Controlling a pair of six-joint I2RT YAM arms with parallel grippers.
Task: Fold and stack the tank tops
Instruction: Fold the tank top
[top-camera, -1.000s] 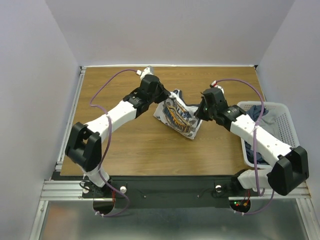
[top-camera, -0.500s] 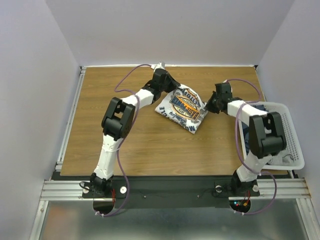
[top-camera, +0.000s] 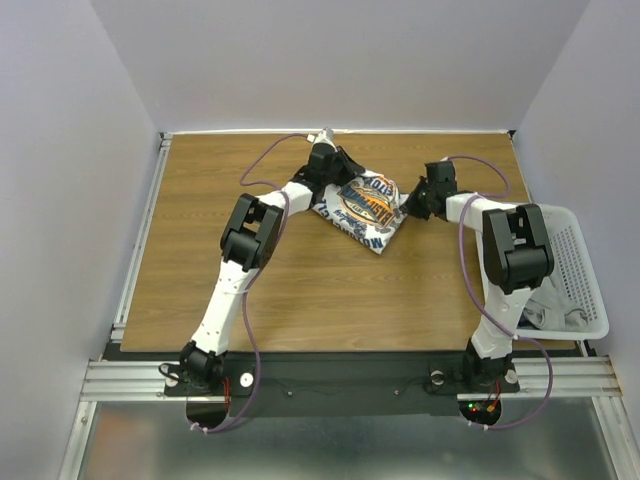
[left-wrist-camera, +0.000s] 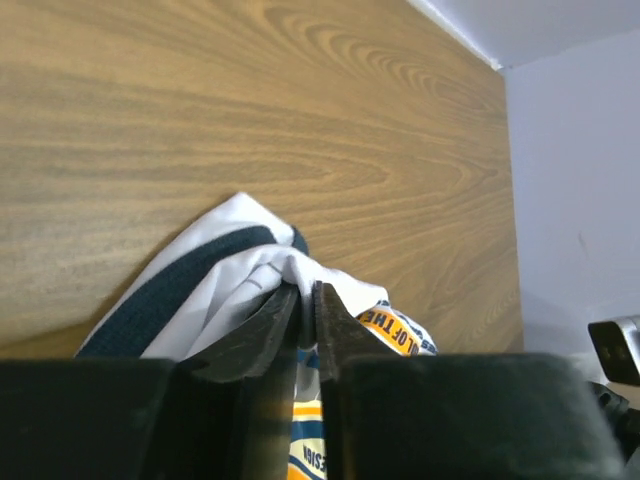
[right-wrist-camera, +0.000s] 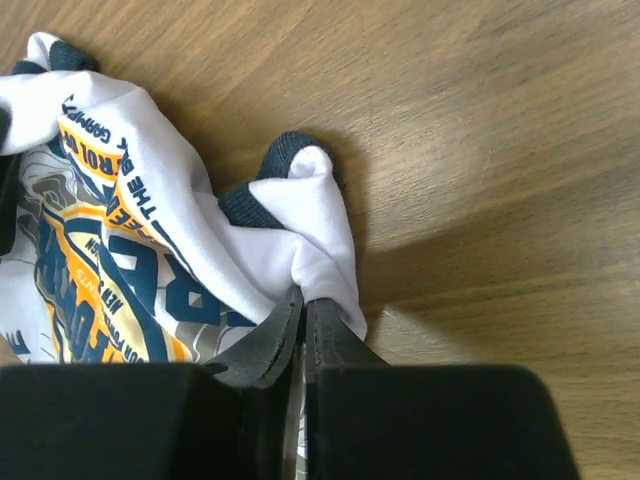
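Observation:
The white tank top (top-camera: 365, 210) with navy edging and a blue-orange print lies bunched toward the far middle of the table. My left gripper (top-camera: 343, 180) is shut on its left edge; in the left wrist view (left-wrist-camera: 306, 296) white cloth is pinched between the jaws. My right gripper (top-camera: 408, 203) is shut on its right edge; in the right wrist view (right-wrist-camera: 303, 305) a white fold with a navy-edged strap is pinched. The print shows in the right wrist view (right-wrist-camera: 110, 260). Other tank tops, grey and dark blue (top-camera: 545, 305), lie in the basket.
A white plastic mesh basket (top-camera: 590, 285) stands at the right edge of the wooden table (top-camera: 280, 290). Both arms reach far forward over the table. Pale walls close in the back and sides.
Both grippers have carried the white tank top away from me toward the far side of the table and lowered it. The arms have stretched out forward.

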